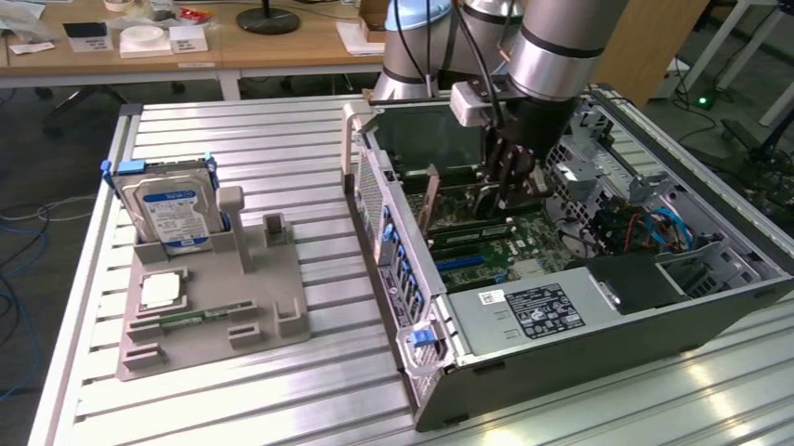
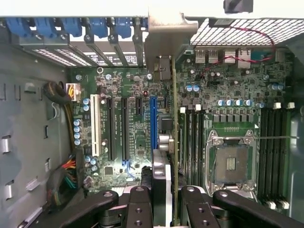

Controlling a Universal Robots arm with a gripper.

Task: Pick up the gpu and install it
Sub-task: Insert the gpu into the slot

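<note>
Your gripper (image 1: 511,186) hangs inside the open computer case (image 1: 694,307), reaching down from above toward the motherboard (image 1: 496,255). Its fingers (image 2: 192,209) are clamped on the gpu (image 2: 174,142), which you see edge-on in the wrist view as a thin upright card running between the finger pads toward its metal bracket (image 2: 164,42) at the slotted rear wall of the case. In the exterior view the gpu's brownish face stands on edge just to the exterior view's left of the gripper, above the board. In the wrist view the card sits just beside the blue slot (image 2: 153,123), between it and the memory sticks (image 2: 194,137); you cannot tell whether its edge is seated in a slot. Outside the case, on the slatted table (image 1: 248,149), a grey fixture (image 1: 223,307) holds a hard drive (image 1: 174,214) upright and a small silver chip (image 1: 162,291) lying flat
</note>
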